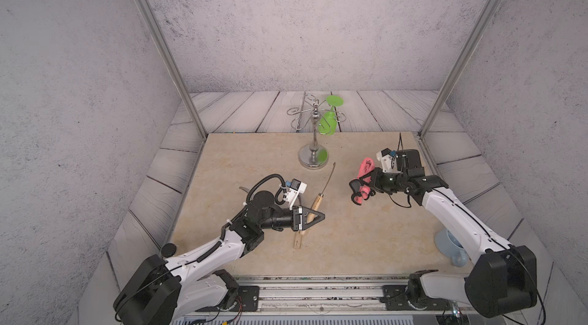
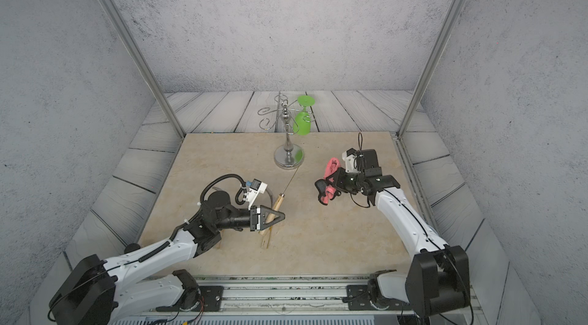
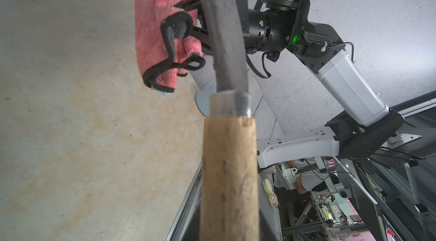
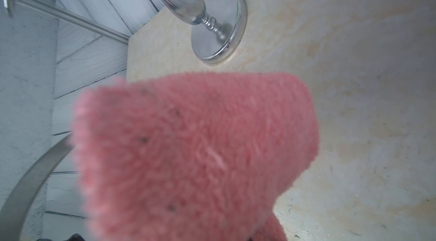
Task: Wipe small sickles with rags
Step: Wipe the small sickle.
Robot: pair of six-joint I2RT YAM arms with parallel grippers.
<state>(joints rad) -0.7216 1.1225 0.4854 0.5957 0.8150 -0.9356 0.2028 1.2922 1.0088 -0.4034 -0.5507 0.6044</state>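
Observation:
My left gripper [image 1: 313,217] is shut on the pale wooden handle [image 1: 317,204] of a small sickle. Its thin dark blade [image 1: 330,177] points up toward the stand. In the left wrist view the handle [image 3: 228,169] and blade [image 3: 221,39] fill the middle. A second pale handle [image 1: 298,241] lies on the table below that gripper, and a blade tip [image 1: 243,189] shows behind the left arm. My right gripper [image 1: 362,185] is shut on the pink rag [image 1: 366,166], held above the table a short gap right of the blade. The rag [image 4: 195,152] fills much of the right wrist view.
A chrome wire-armed stand [image 1: 313,156] stands at the back centre with a green goblet [image 1: 329,116] hanging from it. A pale blue mug [image 1: 451,248] sits at the front right under the right arm. Metal frame posts [image 1: 423,129] rise at the table's back corners.

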